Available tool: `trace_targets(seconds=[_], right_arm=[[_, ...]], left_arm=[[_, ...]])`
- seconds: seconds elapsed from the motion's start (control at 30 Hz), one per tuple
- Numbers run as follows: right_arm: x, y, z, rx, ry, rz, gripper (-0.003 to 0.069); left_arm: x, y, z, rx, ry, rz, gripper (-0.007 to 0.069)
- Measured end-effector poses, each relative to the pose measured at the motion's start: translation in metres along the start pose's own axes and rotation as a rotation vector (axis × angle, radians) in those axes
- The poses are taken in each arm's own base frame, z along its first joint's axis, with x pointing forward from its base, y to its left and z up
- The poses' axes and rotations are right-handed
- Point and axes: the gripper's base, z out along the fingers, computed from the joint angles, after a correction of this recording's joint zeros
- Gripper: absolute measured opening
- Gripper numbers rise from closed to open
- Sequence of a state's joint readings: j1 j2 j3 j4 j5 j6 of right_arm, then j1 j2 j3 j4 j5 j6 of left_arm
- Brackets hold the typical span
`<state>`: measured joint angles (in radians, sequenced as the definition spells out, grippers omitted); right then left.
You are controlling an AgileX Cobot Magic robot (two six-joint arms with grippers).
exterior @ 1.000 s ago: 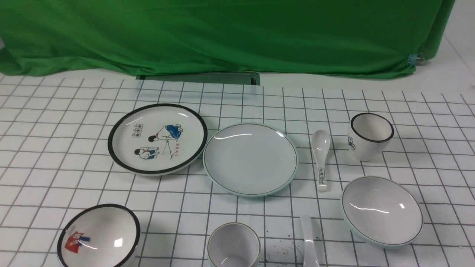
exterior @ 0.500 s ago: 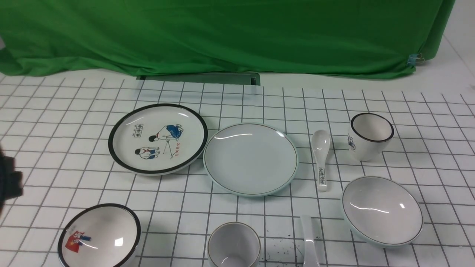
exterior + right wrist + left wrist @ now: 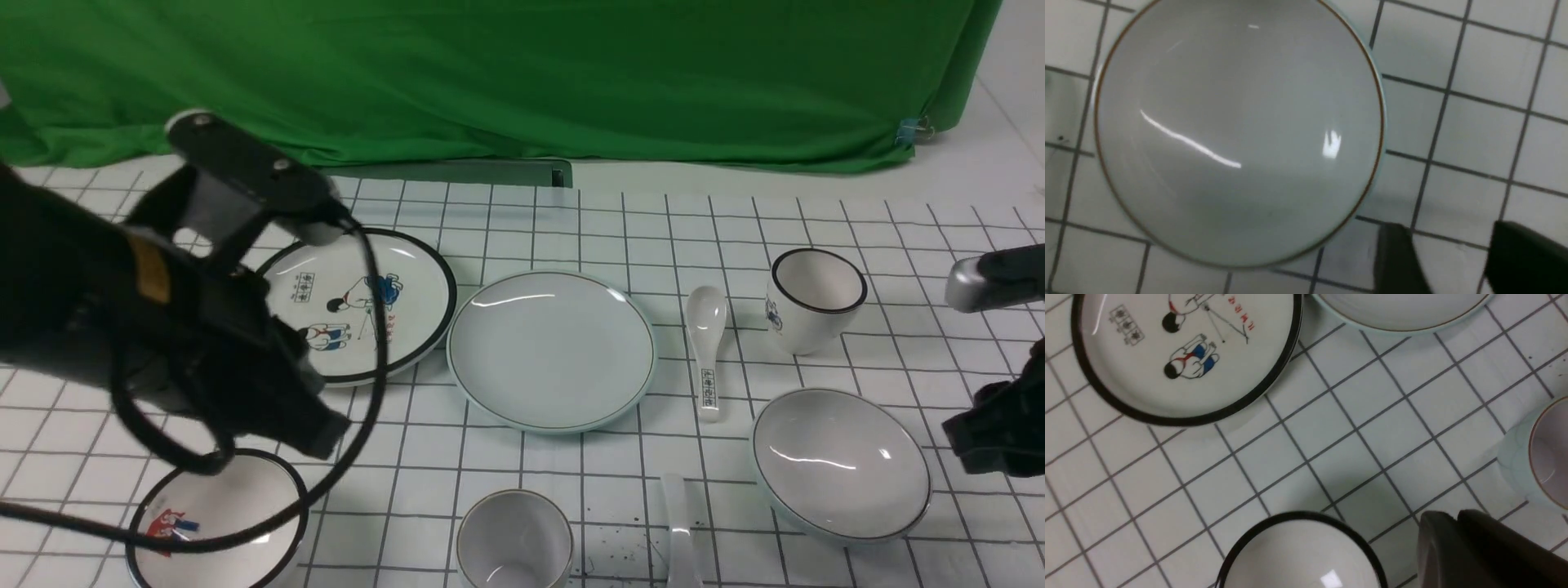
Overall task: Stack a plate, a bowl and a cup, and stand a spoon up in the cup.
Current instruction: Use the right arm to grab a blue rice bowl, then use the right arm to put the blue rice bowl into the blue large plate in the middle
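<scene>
The plain plate lies mid-table, with its edge also in the left wrist view. At the right sits the plain bowl, which fills the right wrist view. The gold-rimmed cup stands at the front edge. Right of it lies the plain spoon, partly cut off. My left gripper is shut and empty, above the cloth between the cartoon bowl and the cup. My right gripper is open with nothing in it, over the cloth just right of the bowl.
A black-rimmed cartoon plate lies left of the plain plate, and a black-rimmed bowl sits at front left under my left arm. A printed spoon and a black-rimmed cup are at back right. A green curtain hangs behind.
Both arms have come into the front view. The left swung in from the left edge over the cartoon plate and bowl, and the right came in beside the plain bowl. No dish moved.
</scene>
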<state>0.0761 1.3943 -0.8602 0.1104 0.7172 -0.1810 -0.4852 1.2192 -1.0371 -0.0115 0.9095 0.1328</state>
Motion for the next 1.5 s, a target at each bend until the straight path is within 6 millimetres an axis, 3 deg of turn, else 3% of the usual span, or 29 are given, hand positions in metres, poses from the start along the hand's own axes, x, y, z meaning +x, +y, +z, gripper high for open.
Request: trace_targets(seconds=[0.03,0.1,0.13,0.3,0.43,0.5,0.53,0.57,0.6,0.7,0.9,1.03,1.13,1.3,1.47,1.5], right_arm=[[0.000,0.000,0.002,-0.001,0.005,0.001,0.0433],[-0.006,0.001,0.018,-0.019,0.015,0.017,0.0541],[-0.007,0.002,0.024,-0.022,0.016,0.018,0.0559],[-0.016,0.012,0.050,-0.038,0.010,-0.007,0.0548],[-0.020,0.018,0.071,-0.044,0.017,-0.017,0.0438],[-0.020,0.018,0.075,-0.045,0.028,-0.016,0.0310],[-0.020,0.018,0.075,-0.045,0.028,-0.016,0.0310],[-0.021,0.018,0.074,-0.047,0.026,-0.008,0.0248],[-0.025,0.018,0.068,-0.049,0.006,0.002,0.0176],[-0.030,0.019,0.049,-0.061,-0.020,0.011,0.0080],[-0.052,0.030,0.003,-0.057,-0.127,-0.063,0.0076],[-0.083,0.060,-0.021,-0.122,-0.241,-0.133,0.0076],[-0.108,0.083,-0.024,-0.170,-0.302,-0.171,0.0076],[-0.149,0.111,0.006,-0.235,-0.315,-0.153,0.0076],[-0.173,0.128,0.048,-0.280,-0.267,-0.122,0.0076],[-0.174,0.129,0.049,-0.282,-0.270,-0.122,0.0076]], left_arm=[[-0.001,0.000,0.001,0.002,0.001,-0.001,-0.0011],[-0.004,-0.001,0.013,0.013,0.022,0.001,-0.0011],[-0.005,-0.001,0.016,0.015,0.031,0.002,-0.0011],[-0.006,-0.001,0.025,0.018,0.056,0.005,-0.0011],[-0.007,0.000,0.027,0.009,0.047,0.014,-0.0011],[-0.007,0.001,0.027,0.003,0.046,0.020,-0.0011],[-0.007,0.001,0.027,-0.001,0.047,0.024,-0.0011],[-0.007,0.001,0.027,-0.001,0.047,0.024,-0.0011],[-0.007,0.001,0.027,-0.001,0.047,0.025,-0.0011],[-0.007,0.001,0.027,-0.001,0.046,0.025,-0.0011],[-0.009,0.003,0.027,-0.021,0.026,0.040,-0.0011],[-0.011,0.004,0.027,-0.031,0.003,0.049,-0.0011],[-0.011,0.004,0.027,-0.032,-0.002,0.049,-0.0009],[-0.011,0.004,0.027,-0.032,-0.003,0.053,-0.0009],[-0.011,0.004,0.027,-0.032,-0.003,0.053,-0.0009],[-0.011,0.004,0.027,-0.032,-0.003,0.053,-0.0009]])
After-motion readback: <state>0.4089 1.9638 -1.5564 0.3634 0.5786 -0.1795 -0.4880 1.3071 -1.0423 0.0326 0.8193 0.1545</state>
